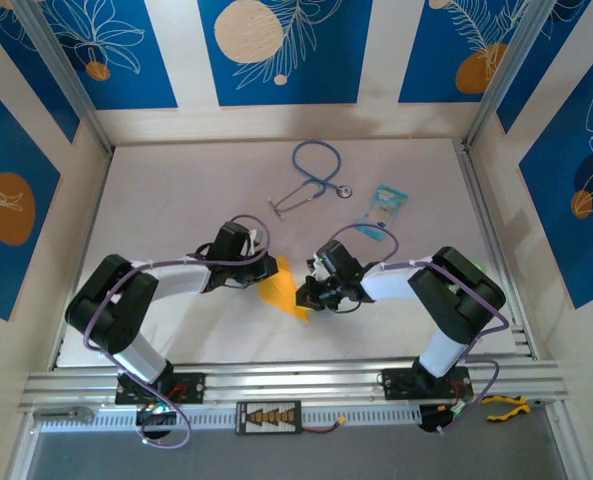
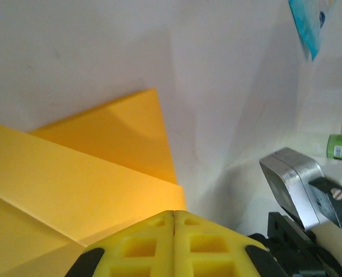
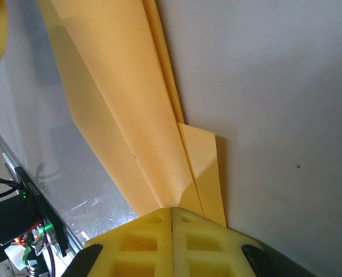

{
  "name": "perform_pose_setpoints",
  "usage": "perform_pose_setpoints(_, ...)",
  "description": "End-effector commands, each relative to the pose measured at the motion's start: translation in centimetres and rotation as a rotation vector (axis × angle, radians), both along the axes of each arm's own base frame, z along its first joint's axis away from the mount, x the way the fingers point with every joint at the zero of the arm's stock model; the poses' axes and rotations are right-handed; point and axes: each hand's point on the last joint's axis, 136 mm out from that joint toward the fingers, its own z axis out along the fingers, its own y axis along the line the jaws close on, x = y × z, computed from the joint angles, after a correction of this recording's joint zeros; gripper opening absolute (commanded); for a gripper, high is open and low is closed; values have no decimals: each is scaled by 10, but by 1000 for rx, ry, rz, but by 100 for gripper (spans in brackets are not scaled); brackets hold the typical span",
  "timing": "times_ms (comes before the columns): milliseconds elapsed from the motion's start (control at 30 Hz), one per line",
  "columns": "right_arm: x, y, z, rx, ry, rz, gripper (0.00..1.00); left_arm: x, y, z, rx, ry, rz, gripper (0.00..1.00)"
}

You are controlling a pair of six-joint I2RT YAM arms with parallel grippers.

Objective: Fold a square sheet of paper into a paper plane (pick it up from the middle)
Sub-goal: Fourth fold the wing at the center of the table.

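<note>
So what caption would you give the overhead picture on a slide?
The left arm and right arm meet over a part-folded orange paper on a white table, stethoscope and blue packet beyond.

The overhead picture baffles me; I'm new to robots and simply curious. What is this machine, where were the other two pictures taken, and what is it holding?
It is two robot arms bolted at the near edge of a table, seen from above. The other two pictures come from a small camera on each wrist, looking past that arm's yellow fingers. Between the arms is a partly folded orange paper. The left gripper and the right gripper are both closed and seem to pinch it. Farther back lie a stethoscope and a light-blue packet.
</note>
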Motion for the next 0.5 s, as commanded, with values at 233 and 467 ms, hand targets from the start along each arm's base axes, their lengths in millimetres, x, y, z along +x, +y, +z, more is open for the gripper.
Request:
perform_pose_setpoints(233,-26,-31,-35,-152,106,-27,1,12,27,-32,77,28,11,1)
perform_pose_setpoints(467,-28,-34,-38,-165,111,-28,1,32,49,-41,70,34,75,0)
